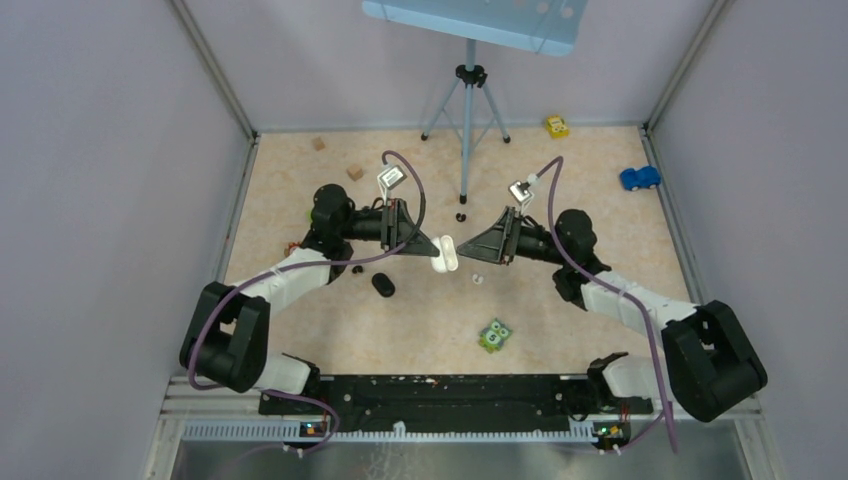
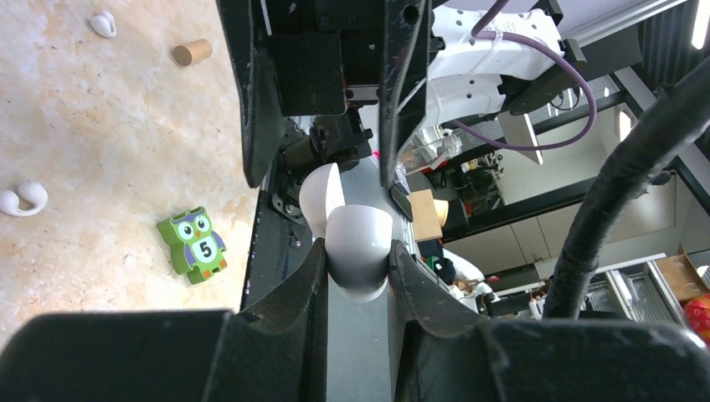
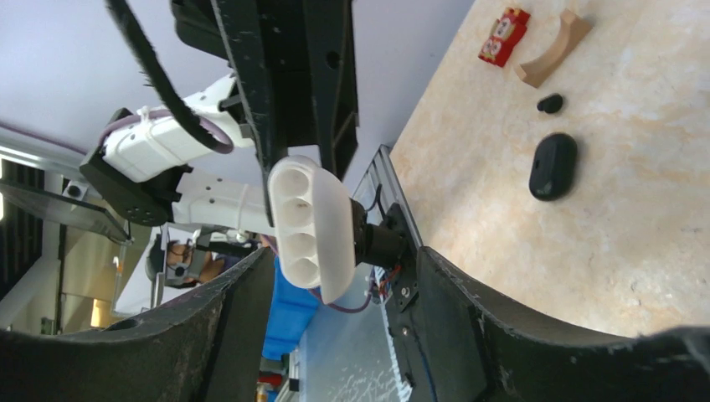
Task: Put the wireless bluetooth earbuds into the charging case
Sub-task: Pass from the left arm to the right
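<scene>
We saw the left end effector [image 2: 358, 251] pinching the white charging case [image 2: 360, 239] by its rounded body. Its lid was swung open, and it was held in the air above the middle of the desk [image 1: 560, 320]. The right end effector [image 3: 343, 264] stood spread and empty just opposite, its fingers either side of the case's open cavities without touching. We judged the grip the main hazard: the fingers pressed on a smooth curved shell, so a push from the right arm could twist the case or squeeze it out and drop it. The two arms were nose to nose, and a small forward creep could knock them together. The white earbuds [image 2: 21, 199] lay apart on the desk, neither in the case nor in a grip. Tiny and rounded, they looked likely to roll away under an off-centre pinch. The black case [image 1: 383, 285] and a black earbud [image 3: 549, 103] lay near the left arm, and the owl block [image 1: 494, 335] lay nearer the bases, so a low sweep could scatter them. Open room lay on the bare desk toward the right. The tripod [image 1: 467, 100] at the back and the enclosure walls [image 1: 100, 200] closed the far and side edges.
</scene>
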Motion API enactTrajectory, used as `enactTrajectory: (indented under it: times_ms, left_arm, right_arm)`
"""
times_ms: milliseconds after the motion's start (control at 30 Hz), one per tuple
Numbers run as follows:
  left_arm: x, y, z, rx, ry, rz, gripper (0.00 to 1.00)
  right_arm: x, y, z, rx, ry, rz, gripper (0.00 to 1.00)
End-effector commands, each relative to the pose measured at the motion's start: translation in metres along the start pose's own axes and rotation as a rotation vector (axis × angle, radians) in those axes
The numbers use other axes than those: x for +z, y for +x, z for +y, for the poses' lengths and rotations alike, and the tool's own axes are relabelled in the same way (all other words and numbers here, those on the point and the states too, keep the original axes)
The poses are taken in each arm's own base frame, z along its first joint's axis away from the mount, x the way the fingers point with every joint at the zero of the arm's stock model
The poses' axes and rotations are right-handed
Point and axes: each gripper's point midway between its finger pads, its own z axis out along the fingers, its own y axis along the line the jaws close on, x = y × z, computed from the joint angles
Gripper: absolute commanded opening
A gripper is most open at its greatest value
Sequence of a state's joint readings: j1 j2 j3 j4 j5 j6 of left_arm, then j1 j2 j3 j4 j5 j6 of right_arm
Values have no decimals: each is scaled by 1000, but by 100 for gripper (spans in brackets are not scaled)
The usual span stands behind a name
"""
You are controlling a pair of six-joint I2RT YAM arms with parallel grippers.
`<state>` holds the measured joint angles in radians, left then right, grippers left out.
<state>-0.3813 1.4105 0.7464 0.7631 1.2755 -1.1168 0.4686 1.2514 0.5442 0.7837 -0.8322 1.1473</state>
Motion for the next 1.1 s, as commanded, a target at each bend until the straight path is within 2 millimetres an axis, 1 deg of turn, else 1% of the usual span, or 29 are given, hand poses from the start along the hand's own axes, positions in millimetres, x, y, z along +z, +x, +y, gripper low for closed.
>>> enactTrajectory:
  times_ms: [0, 167, 300, 367, 467, 533, 567, 600, 867, 1033, 1067]
  left_arm:
    - [-1, -5, -18, 115, 35, -6, 0]
    - [-1, -6, -20, 122, 37, -14, 0]
    - [-2, -5, -20, 117, 36, -12, 0]
    - [-2, -5, -19, 114, 33, -13, 0]
    - [-2, -5, -19, 113, 34, -13, 0]
    - [-2, -5, -19, 116, 32, -15, 0]
    - [-1, -5, -18, 113, 31, -12, 0]
    - [-2, -5, -17, 111, 29, -12, 0]
    - [-2, -1, -9, 95, 22, -2, 0]
    - [-1, -1, -6, 84, 9, -5, 0]
    - [-1, -2, -4, 83, 5, -5, 6]
  right_arm:
    - [2, -2, 1, -73, 2, 26, 59]
    - [7, 3, 8, -72, -52, 50, 51]
    - [11, 5, 23, -74, -135, 67, 49]
    - [14, 7, 25, -74, -148, 73, 48]
    - [17, 7, 25, -76, -146, 66, 45]
    - [19, 6, 24, -74, -140, 60, 40]
    - [19, 5, 23, -73, -136, 58, 35]
    - [19, 5, 23, -73, -137, 58, 32]
    - [21, 4, 23, -58, -148, 54, 20]
    - [20, 2, 23, -69, -139, 39, 3]
    - [20, 2, 22, -74, -131, 37, 0]
